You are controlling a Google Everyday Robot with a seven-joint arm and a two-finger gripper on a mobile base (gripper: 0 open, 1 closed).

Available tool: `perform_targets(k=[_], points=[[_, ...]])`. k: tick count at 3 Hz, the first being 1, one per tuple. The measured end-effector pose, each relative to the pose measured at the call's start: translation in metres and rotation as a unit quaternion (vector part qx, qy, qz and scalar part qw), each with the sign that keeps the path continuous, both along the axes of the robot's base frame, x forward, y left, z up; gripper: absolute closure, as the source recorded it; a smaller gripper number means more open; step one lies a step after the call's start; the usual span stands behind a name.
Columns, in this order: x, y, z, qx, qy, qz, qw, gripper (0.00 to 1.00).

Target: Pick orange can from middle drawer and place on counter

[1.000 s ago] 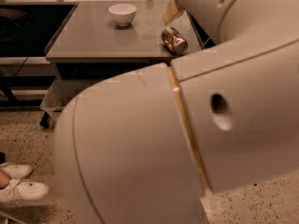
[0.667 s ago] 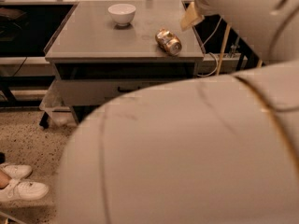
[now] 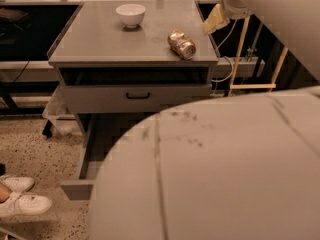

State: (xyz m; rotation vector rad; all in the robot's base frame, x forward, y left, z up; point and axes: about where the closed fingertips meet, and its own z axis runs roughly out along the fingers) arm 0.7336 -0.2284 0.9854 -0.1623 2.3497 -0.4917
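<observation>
The can (image 3: 181,44) lies on its side on the counter (image 3: 100,39), near the front right corner, down and left of the gripper (image 3: 216,20) and apart from it. The gripper hangs just past the counter's right edge; whether it is open or closed I cannot tell. The bowl (image 3: 130,14) stands upright farther to its left. Well below the gripper a drawer (image 3: 85,156) is pulled out, mostly hidden by the arm (image 3: 225,174)
</observation>
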Motion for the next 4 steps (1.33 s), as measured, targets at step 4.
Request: perform_targets(k=[4], points=[[-0.015, 0.002, -0.029, 0.042, 0.186, 0.155, 0.9693, 0.00]])
